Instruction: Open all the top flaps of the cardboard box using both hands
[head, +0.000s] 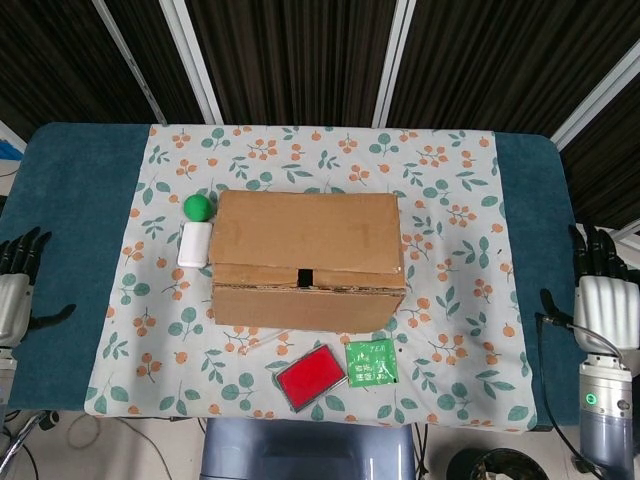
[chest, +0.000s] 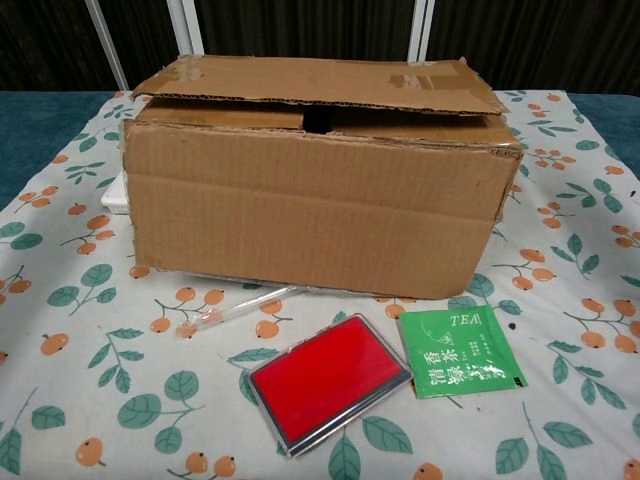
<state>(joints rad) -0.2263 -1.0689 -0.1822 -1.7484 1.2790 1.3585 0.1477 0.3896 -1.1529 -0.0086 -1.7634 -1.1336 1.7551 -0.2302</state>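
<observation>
Nearest edge: red case (chest: 328, 380) and tea sachet (chest: 461, 351) lie just in front of box, clear pen (chest: 237, 306) beside them; a low reach could sweep them off the tabletop (head: 70, 220). Cardboard box (head: 307, 258) sits mid-cloth, top flaps still down, front flap edge slightly lifted. Left robot hand (head: 14, 296) and right robot hand (head: 601, 303) both empty w/ fingers spread, at the sides, well apart from box. Risk: uneven pull from one side skids or tips the light box into green ball (head: 198, 207) and white block (head: 194, 244) at its left.
</observation>
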